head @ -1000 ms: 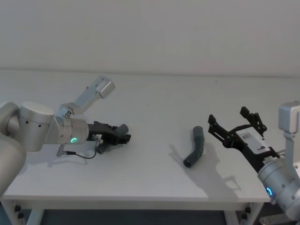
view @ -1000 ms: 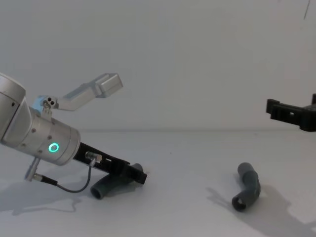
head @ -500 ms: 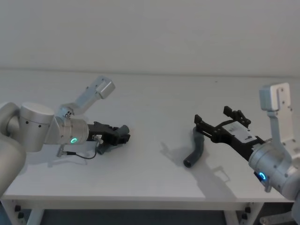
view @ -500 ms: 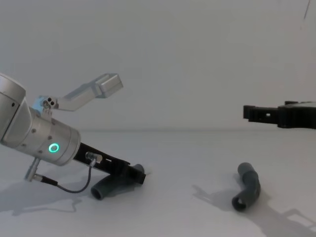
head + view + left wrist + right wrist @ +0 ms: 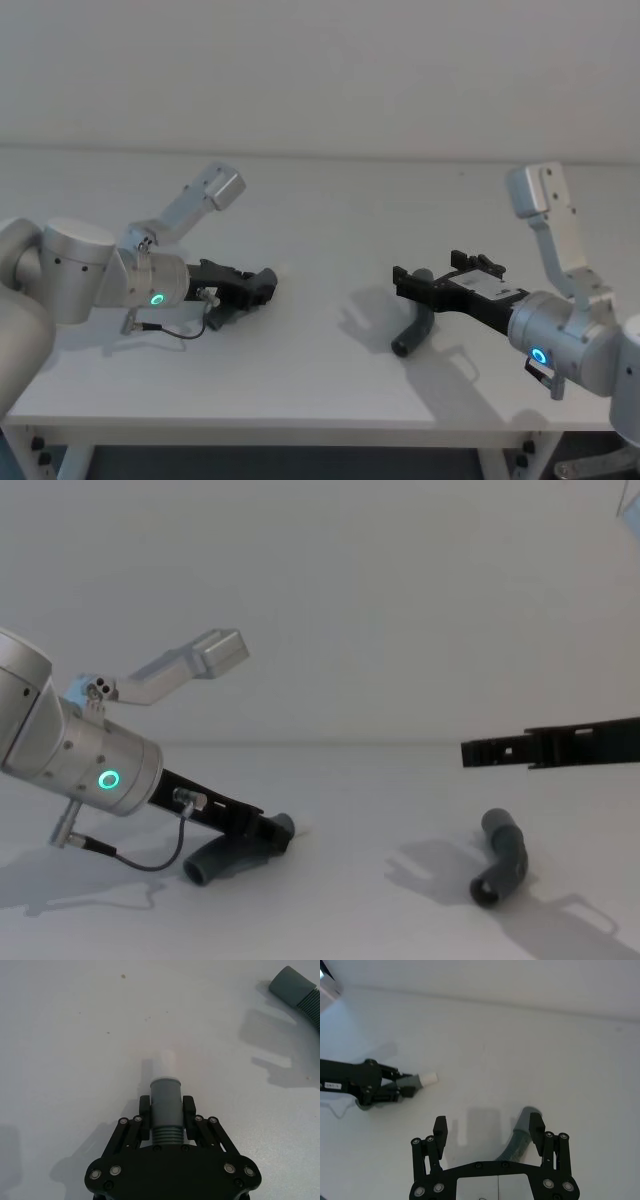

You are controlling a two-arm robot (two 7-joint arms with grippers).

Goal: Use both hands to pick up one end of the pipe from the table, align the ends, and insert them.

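My left gripper (image 5: 166, 1110) is shut on the smooth grey collar of the straight pipe piece (image 5: 165, 1100), low on the table (image 5: 330, 210). Its grey end (image 5: 164, 1062) sticks out past the fingers. In the head view that gripper (image 5: 258, 285) is left of centre with the ribbed hose (image 5: 215, 860) trailing under it. The bent pipe piece (image 5: 418, 325) lies right of centre, its wide collar (image 5: 292, 985) toward the far side. My right gripper (image 5: 488, 1127) hovers open just above it, one finger over its collar and the other well to the left, touching nothing. From the chest it (image 5: 480, 750) hangs level over the bent piece (image 5: 500, 865).
A thin black cable (image 5: 175, 333) loops on the table below the left wrist. The pale wall (image 5: 320, 70) stands behind the far edge. Bare white surface separates the two pipe pieces.
The right gripper has swung left and levelled out, from beside the bent piece to directly over it. The left gripper's fingers have drawn in on the straight piece.
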